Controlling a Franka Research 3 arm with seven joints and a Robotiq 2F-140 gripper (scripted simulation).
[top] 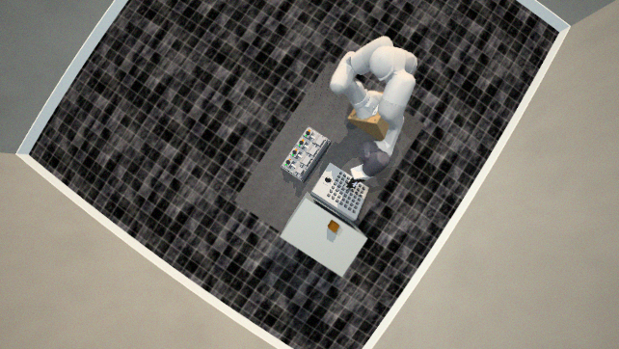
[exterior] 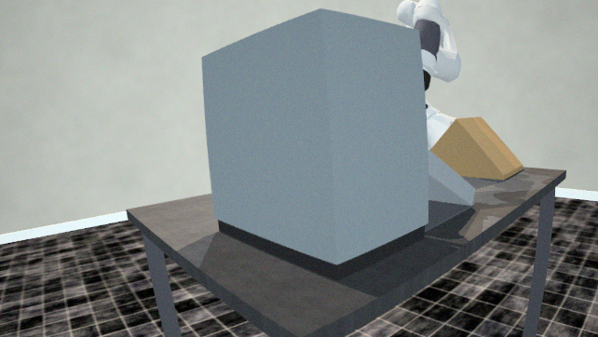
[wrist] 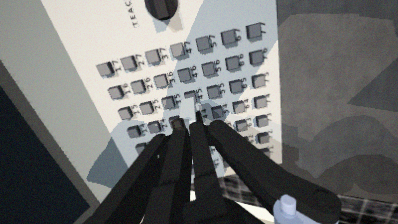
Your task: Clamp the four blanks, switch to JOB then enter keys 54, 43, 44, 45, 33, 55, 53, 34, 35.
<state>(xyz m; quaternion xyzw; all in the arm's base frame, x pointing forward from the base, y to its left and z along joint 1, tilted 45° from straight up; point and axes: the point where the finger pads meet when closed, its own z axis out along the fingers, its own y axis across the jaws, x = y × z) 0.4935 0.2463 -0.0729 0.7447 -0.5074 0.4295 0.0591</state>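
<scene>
We're hovering over the keypad (top: pixel 322 192) (wrist: pixel 80 35) — our gripper (top: pixel 351 183) (wrist: pixel 190 107) closed on nothing — fingertips pointing toward the keys.
</scene>
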